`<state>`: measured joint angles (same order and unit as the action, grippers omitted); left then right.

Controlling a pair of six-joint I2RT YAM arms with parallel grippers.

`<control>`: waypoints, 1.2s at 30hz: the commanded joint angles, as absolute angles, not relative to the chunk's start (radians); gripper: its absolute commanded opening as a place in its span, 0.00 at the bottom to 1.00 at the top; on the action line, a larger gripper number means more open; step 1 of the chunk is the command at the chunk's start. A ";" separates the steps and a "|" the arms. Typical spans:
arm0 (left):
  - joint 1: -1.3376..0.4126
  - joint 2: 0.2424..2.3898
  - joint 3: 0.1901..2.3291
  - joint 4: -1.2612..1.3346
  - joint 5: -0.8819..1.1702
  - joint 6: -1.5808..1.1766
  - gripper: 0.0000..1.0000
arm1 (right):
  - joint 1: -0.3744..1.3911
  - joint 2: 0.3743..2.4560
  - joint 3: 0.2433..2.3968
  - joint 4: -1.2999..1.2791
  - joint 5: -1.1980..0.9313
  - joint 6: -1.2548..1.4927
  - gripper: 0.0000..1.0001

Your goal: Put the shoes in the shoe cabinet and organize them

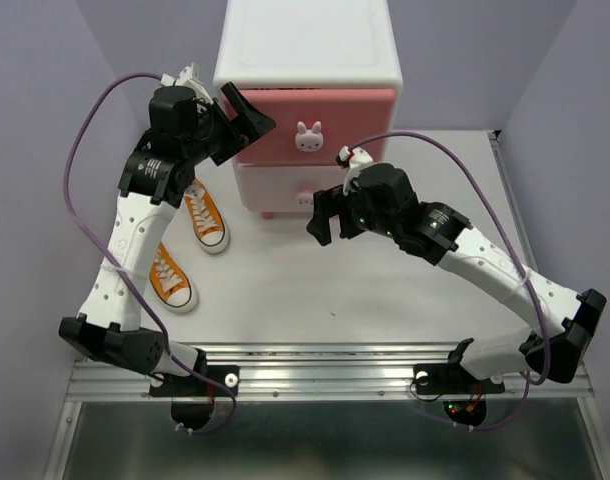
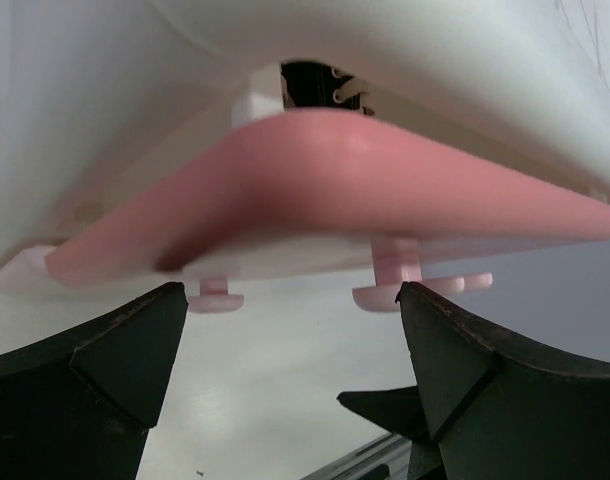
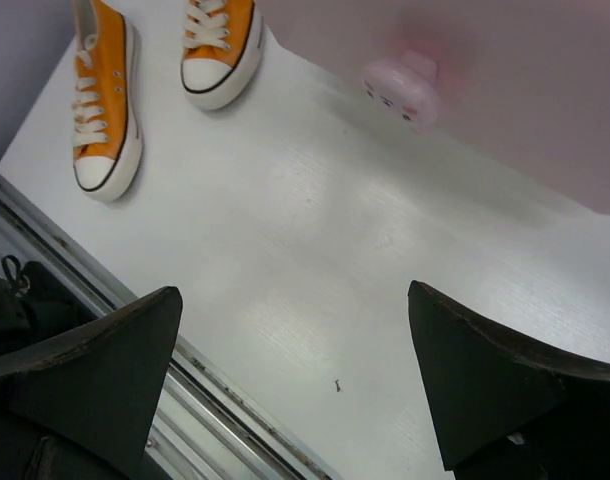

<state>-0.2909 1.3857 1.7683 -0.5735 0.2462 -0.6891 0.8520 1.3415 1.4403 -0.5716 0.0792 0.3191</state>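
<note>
The shoe cabinet (image 1: pixel 305 45) stands at the back centre, with its deeper pink upper drawer (image 1: pixel 345 115) and pale pink lower drawer (image 1: pixel 270 190). My left gripper (image 1: pixel 249 118) is open and empty at the upper drawer's left corner. In the left wrist view (image 2: pixel 285 340) the drawer front (image 2: pixel 335 190) is just beyond my fingertips. A narrow gap (image 2: pixel 310 85) above it shows something dark with white laces. My right gripper (image 1: pixel 322 213) is open and empty in front of the lower drawer. Two orange shoes (image 1: pixel 206 218) (image 1: pixel 172 279) lie on the table left of the cabinet. The black shoes are not plainly in view.
The right wrist view shows my open gripper (image 3: pixel 290 330) over the white table (image 3: pixel 315 250), the lower drawer's bunny knob (image 3: pixel 405 85), both orange shoes (image 3: pixel 105 100) (image 3: pixel 217 45) and the metal rail (image 3: pixel 215 420) at the table's near edge. Purple walls enclose the table.
</note>
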 commanded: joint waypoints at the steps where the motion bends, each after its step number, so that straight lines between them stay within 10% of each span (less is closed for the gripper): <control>1: -0.291 1.422 1.793 -0.434 0.197 -0.690 0.99 | 0.857 1.342 1.408 -0.464 0.195 0.354 1.00; 17: -0.293 1.416 1.718 -0.388 0.137 -0.635 0.99 | 0.991 1.652 1.390 -0.160 0.859 0.552 1.00; 36: -0.293 1.151 1.516 -0.434 0.064 -0.655 0.99 | 0.930 1.847 1.531 -0.097 0.916 0.578 1.00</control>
